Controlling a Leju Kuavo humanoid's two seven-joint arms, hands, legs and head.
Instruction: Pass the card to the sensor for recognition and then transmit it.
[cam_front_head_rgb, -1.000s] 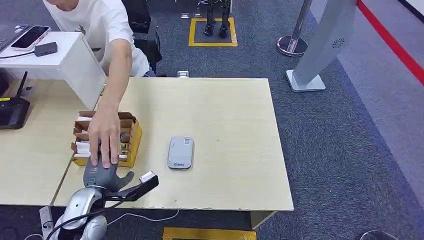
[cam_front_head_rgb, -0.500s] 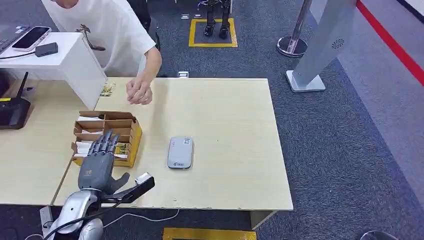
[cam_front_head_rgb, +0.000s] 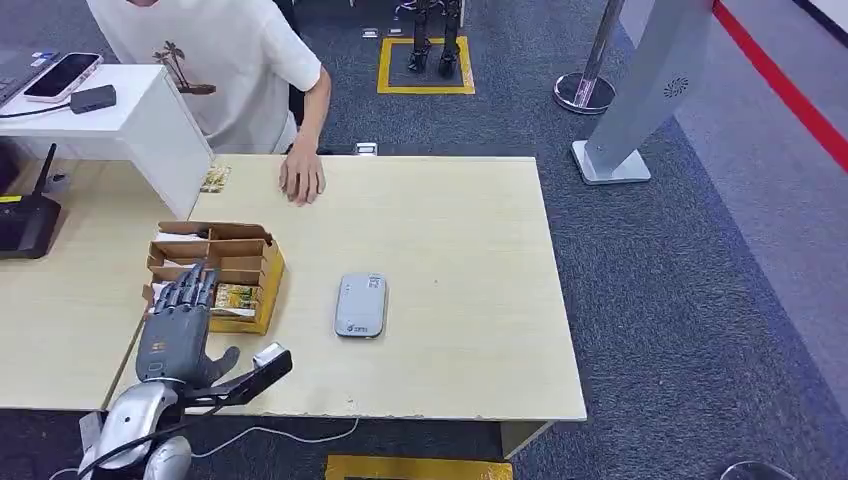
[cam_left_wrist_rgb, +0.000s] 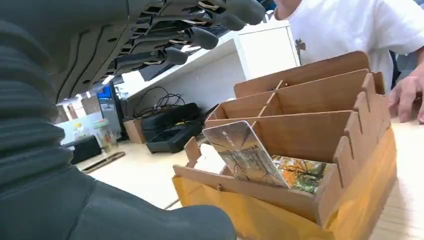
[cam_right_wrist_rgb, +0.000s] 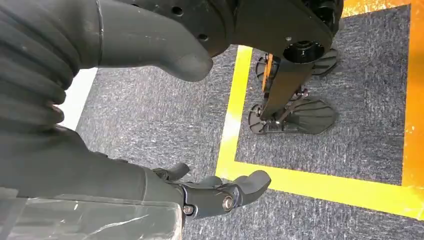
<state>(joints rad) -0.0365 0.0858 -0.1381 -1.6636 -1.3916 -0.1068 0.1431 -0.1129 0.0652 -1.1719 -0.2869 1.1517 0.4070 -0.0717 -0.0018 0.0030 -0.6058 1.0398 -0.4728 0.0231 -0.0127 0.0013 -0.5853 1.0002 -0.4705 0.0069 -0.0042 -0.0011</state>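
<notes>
A brown cardboard card box (cam_front_head_rgb: 213, 262) stands near the table's front left. In the left wrist view a card (cam_left_wrist_rgb: 245, 152) leans upright in the front compartment of the box (cam_left_wrist_rgb: 320, 130), beside a yellow picture card (cam_left_wrist_rgb: 301, 173) lying flat. My left hand (cam_front_head_rgb: 178, 322) hovers at the box's near edge with straight, spread fingers (cam_left_wrist_rgb: 192, 36) and holds nothing. The grey sensor (cam_front_head_rgb: 361, 304) lies flat on the table to the right of the box. My right hand (cam_right_wrist_rgb: 150, 45) hangs above the carpet, fingers (cam_right_wrist_rgb: 225, 192) loose and holding nothing.
A person in a white shirt (cam_front_head_rgb: 215, 50) sits across the wooden table (cam_front_head_rgb: 450, 230), one hand (cam_front_head_rgb: 302, 180) resting at its far edge. A white stand (cam_front_head_rgb: 140, 120) with a phone (cam_front_head_rgb: 60, 75) and a black router (cam_front_head_rgb: 25, 225) are at the left. A small card (cam_front_head_rgb: 214, 180) lies by the stand.
The person's hand has left the box and gone back to the table's far edge. My left hand has drawn back slightly toward the near left.
</notes>
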